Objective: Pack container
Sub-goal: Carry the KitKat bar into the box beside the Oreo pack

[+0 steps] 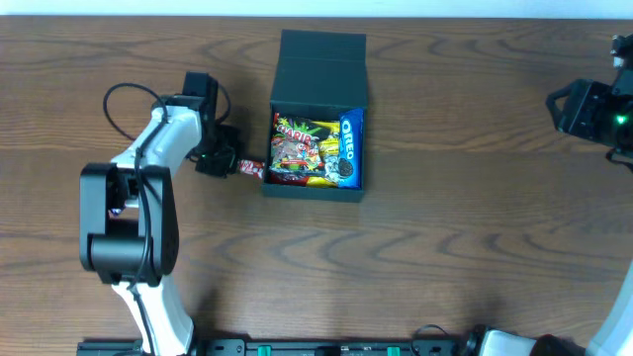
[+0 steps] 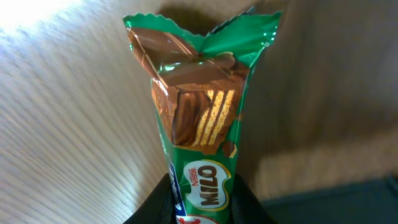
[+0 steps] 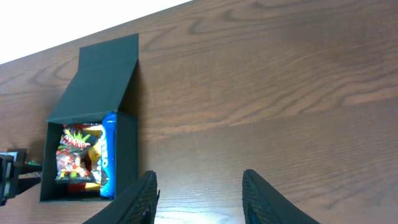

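Filling our left wrist view, the green Milo bar [image 2: 202, 134] is sticking lengthwise out of the left gripper [image 2: 200, 202], whose dark fingers are clenching its lower end while its crimped end is pointing away from us. From overhead, we are seeing that bar running crosswise over the wooden table [image 1: 465, 247], its free end aiming at the container [image 1: 312, 192] and reaching the wall that is facing our left arm; whether it is touching, we cannot tell. The container is sitting mid-table, toward the far edge, mouth facing up, with its lid [image 1: 322, 79] swung open behind it, so box and lid together are stretching from near to far. Inside, a Haribo bag [image 1: 297, 148] is lying beside an Oreo packet [image 1: 350, 146], the Oreo on the right. Our right gripper [image 3: 199, 196] is hanging well off to the right, fingers spread and holding nothing.
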Controlling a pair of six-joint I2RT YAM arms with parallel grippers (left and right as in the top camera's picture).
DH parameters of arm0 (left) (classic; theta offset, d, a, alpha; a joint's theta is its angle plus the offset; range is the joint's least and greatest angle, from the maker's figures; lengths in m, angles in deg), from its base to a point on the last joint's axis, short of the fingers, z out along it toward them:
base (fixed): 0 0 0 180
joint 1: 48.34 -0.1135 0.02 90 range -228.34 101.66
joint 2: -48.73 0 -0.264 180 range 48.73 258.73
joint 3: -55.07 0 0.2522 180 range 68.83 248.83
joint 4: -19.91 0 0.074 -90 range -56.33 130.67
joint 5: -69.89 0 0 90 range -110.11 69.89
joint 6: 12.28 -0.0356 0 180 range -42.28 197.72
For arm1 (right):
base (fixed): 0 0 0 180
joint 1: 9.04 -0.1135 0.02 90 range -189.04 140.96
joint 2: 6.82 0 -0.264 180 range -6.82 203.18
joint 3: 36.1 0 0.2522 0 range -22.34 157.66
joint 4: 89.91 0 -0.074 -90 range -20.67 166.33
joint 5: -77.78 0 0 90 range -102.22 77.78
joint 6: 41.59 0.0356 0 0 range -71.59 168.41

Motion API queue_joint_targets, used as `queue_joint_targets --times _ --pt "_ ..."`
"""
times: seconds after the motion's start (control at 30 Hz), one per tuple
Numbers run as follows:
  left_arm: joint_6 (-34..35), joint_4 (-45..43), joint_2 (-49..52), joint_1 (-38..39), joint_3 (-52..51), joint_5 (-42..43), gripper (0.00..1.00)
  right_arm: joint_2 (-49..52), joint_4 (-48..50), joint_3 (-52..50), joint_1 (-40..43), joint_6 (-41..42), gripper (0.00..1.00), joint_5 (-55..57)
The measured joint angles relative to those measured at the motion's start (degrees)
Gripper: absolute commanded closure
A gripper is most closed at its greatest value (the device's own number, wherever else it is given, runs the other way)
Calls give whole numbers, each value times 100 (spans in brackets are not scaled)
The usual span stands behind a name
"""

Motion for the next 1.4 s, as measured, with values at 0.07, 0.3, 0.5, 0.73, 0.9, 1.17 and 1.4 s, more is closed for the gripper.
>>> queue_joint_targets --times 0.07,0.3,0.5,0.73,0.9,1.17,1.4 --pt "-214 -155 -306 109 -7 -205 94 0 2 0 0 0 55 0" --pt "-2135 -1296 -1714 553 0 -1152 94 0 2 0 0 0 55 0" --pt "-4531 -1626 -2203 1453 7 -1303 94 0 0 0 0 0 58 2" --pt "-5606 -1464 -1711 2638 4 -1460 94 0 -7 0 0 -2 58 2" --pt "-5908 -1215 -1174 2946 4 -1410 94 0 -57 0 0 -2 58 2" --pt "-5792 -1093 -914 2953 4 -1296 94 0 -87 0 0 -2 58 2" --pt "-5147 -1062 -835 2942 4 -1185 94 0 -105 0 0 -2 58 2"
